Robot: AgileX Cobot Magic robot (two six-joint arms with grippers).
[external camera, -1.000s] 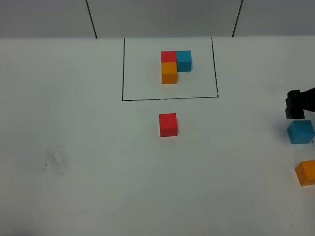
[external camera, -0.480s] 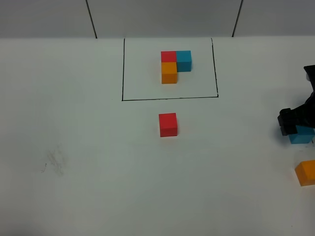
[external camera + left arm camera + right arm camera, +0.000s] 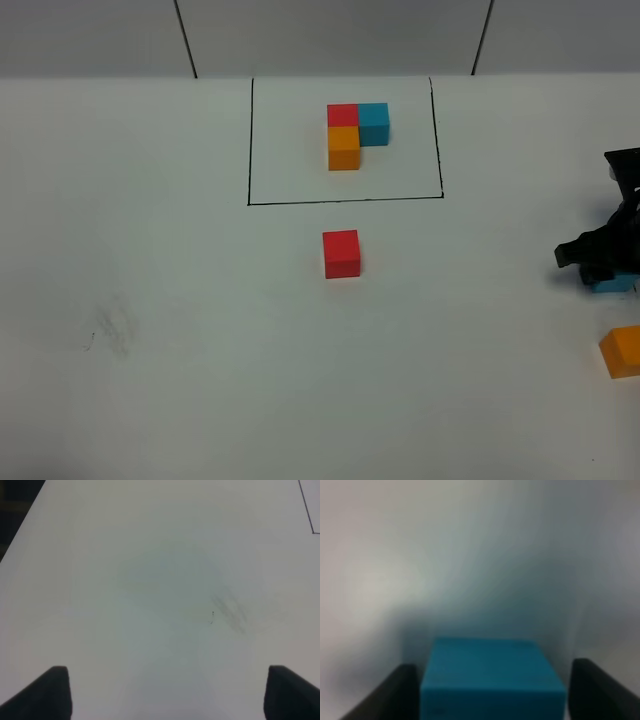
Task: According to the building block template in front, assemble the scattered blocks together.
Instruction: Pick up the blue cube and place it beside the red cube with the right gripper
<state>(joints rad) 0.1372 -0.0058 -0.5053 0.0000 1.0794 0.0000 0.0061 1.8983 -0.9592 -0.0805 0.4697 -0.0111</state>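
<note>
The building block template (image 3: 355, 135) is a red, blue and orange L-shaped cluster inside a black drawn rectangle at the back of the table. The loose red cube (image 3: 341, 253) sits just in front of the frame. The loose orange cube (image 3: 622, 351) lies at the right edge. My right gripper (image 3: 600, 258) is low over the light blue cube (image 3: 612, 284) and hides most of it. In the right wrist view the blue cube (image 3: 492, 677) sits between the open fingers (image 3: 390, 695), with narrow gaps on both sides. My left gripper (image 3: 167, 695) is open and empty over bare table.
The white table (image 3: 200, 380) has a faint grey smudge (image 3: 108, 330) at the left, which also shows in the left wrist view (image 3: 230, 612). A corner of the black frame line (image 3: 306, 507) shows there too. A grey wall stands behind the table.
My right gripper has come down and toward the front over the blue cube, which now shows only as a sliver. The cubes have not moved.
</note>
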